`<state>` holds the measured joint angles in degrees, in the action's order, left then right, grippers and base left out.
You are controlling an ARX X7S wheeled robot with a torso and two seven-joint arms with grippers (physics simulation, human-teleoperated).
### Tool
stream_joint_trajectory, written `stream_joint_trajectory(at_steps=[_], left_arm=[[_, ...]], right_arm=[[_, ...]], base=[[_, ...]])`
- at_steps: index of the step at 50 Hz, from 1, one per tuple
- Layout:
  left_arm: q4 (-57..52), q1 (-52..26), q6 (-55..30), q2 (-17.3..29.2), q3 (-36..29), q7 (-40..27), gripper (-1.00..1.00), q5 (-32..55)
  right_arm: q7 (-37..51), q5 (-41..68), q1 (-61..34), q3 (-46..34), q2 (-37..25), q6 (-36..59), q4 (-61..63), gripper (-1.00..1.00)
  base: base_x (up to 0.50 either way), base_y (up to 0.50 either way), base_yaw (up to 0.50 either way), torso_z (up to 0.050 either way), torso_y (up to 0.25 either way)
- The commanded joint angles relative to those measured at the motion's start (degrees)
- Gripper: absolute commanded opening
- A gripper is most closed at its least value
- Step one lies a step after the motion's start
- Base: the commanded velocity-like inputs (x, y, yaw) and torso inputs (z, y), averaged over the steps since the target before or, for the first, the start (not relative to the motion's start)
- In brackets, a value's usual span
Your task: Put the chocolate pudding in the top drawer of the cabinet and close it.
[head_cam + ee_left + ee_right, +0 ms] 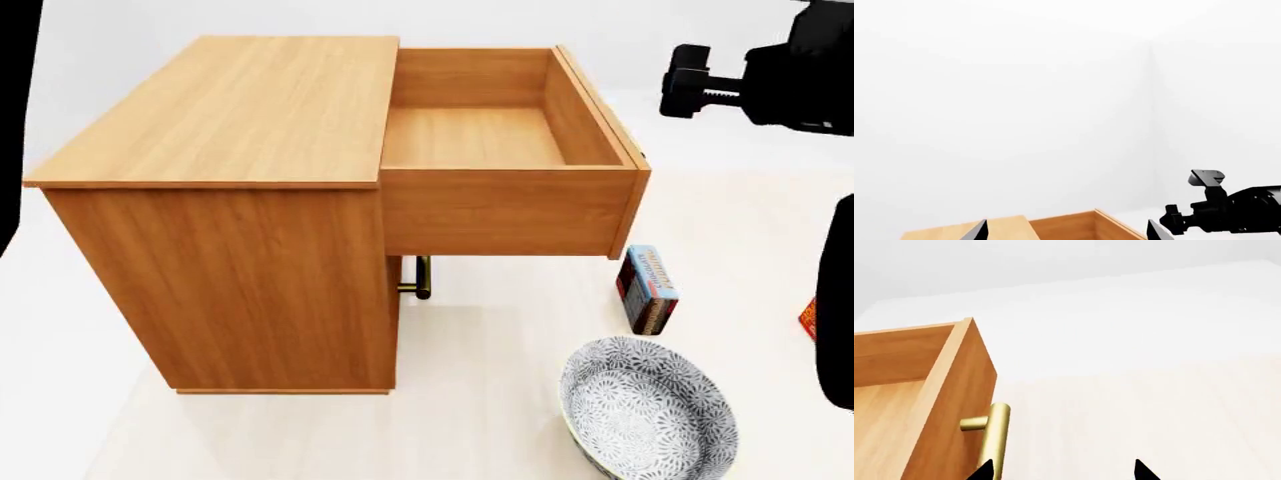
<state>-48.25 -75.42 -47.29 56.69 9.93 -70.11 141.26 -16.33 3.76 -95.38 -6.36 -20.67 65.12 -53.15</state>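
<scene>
The right gripper (1062,471) shows only the two dark tips of its fingers (985,471) at the edge of the right wrist view; they stand well apart and hold nothing. One tip sits right by the brass handle (995,437) on the front of the top drawer (954,405). The left gripper (1067,231) also shows just two dark tips in the left wrist view, wide apart with nothing between them, above the wood of the cabinet (967,231). In the head view the right arm (761,85) is up high past the drawer's far corner. The top drawer (501,140) is pulled all the way out, and its inside is bare wood. The cabinet (227,210) stands on the pale desk (467,400). The chocolate pudding (650,288) is on the desk, standing on its edge just below and beside the drawer's front corner. A patterned bowl (647,412) sits near it, closer to the robot. A bit of an orange-red box (809,318) peeks out at the right edge. The lower drawer's brass handle (420,278) shows under the open drawer.
</scene>
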Motion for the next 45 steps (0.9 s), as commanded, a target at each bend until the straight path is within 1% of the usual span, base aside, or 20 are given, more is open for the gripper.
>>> stream_joint_trajectory(at_steps=[1, 11, 22, 31, 45], left_arm=[[-0.07, 0.78, -0.06, -0.60, 0.40, 0.27, 1.00, -1.62], [-0.01, 1.23, -0.07, -0.98, 0.48, 0.54, 1.00, -2.54], [-0.03, 1.63, -0.19, -1.41, 0.19, 0.91, 1.00, -3.40], [0.06, 2.33, -0.45, -1.95, 0.16, 1.41, 1.00, -4.26], [-0.35, 0.73, 0.90, -1.08, -1.95, 0.17, 1.00, -3.16]], right_arm=[[0.28, 1.12, 10.33, 2.89, -3.73, 0.20, 9.66, 1.00], [0.29, 1.15, 13.53, 3.30, -4.30, -4.75, 8.41, 1.00], [-0.19, 1.12, 16.92, 2.92, -4.74, -7.34, 8.43, 1.00], [-0.70, 1.47, 21.60, 3.14, -5.19, -10.30, 9.35, 1.00], [-1.36, 1.73, 28.73, 3.36, -5.77, -16.77, 9.71, 1.00]], base=[[0.00, 0.00, 0.00, 0.000, 0.000], [0.00, 0.00, 0.00, 0.000, 0.000], [0.00, 0.00, 0.00, 0.000, 0.000], [0.00, 0.00, 0.00, 0.000, 0.000], [0.00, 0.00, 0.00, 0.000, 0.000]])
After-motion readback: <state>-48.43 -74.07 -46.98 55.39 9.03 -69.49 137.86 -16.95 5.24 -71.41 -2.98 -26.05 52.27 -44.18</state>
